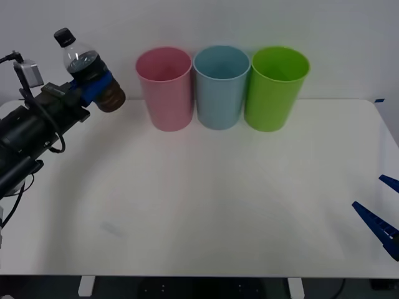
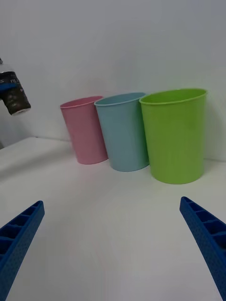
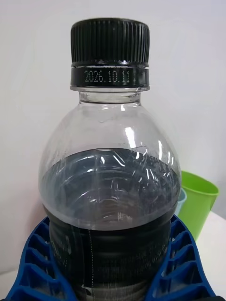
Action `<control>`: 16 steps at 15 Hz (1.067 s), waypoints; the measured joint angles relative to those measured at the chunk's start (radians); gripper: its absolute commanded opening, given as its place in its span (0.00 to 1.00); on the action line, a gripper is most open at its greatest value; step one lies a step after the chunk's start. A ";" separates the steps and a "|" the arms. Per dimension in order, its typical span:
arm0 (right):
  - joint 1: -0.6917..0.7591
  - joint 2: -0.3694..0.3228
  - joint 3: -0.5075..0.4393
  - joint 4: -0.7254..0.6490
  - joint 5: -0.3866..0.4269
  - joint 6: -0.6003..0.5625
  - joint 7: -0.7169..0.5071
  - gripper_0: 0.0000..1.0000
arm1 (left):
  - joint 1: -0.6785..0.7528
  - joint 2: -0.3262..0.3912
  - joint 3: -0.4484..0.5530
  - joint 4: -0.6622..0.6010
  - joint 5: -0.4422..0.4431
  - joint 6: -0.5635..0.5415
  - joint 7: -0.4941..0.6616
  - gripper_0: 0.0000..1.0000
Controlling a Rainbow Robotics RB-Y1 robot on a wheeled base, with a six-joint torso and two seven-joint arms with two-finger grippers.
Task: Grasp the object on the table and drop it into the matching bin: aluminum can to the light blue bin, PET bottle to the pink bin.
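My left gripper point(image 1: 95, 86) is shut on the PET bottle point(image 1: 87, 65), a small clear bottle with a black cap and dark lower body, held tilted in the air above the table's point(image 1: 206, 205) far left, to the left of the pink bin point(image 1: 164, 88). The bottle point(image 3: 110, 178) sits between the blue fingers point(image 3: 35, 268) in the left wrist view. The light blue bin point(image 1: 221, 86) stands just right of the pink one. My right gripper point(image 1: 381, 212) is open, raised over the table's right edge, with nothing between its fingers point(image 2: 207, 240). In the right wrist view the bottle point(image 2: 13, 94) hangs to the left of the pink bin point(image 2: 85, 129).
A green bin point(image 1: 276, 87) stands at the right end of the row, touching the light blue one. The three bins line the table's far edge against a white wall. The white tabletop in front of them is bare.
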 measured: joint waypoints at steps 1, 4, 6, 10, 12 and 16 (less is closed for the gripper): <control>0.000 0.000 0.000 0.000 0.000 0.000 0.000 1.00 | -0.029 0.000 -0.012 0.001 -0.023 0.013 0.032 0.00; 0.000 0.000 0.000 0.000 0.000 0.000 0.000 1.00 | -0.102 -0.002 -0.066 0.005 -0.080 0.068 0.110 0.00; 0.000 0.000 0.000 0.000 0.000 0.000 0.000 1.00 | -0.158 -0.007 -0.096 0.049 -0.107 0.083 0.130 0.00; 0.000 0.000 0.000 0.000 0.000 0.000 0.000 1.00 | -0.315 -0.008 -0.112 0.223 -0.164 0.086 0.099 0.00; 0.000 0.000 0.000 0.000 0.000 0.000 0.000 1.00 | -0.392 -0.008 -0.110 0.323 -0.179 0.090 0.030 0.00; 0.000 0.000 0.000 0.000 0.000 0.000 0.000 1.00 | -0.499 -0.010 -0.110 0.478 -0.211 0.140 -0.073 0.00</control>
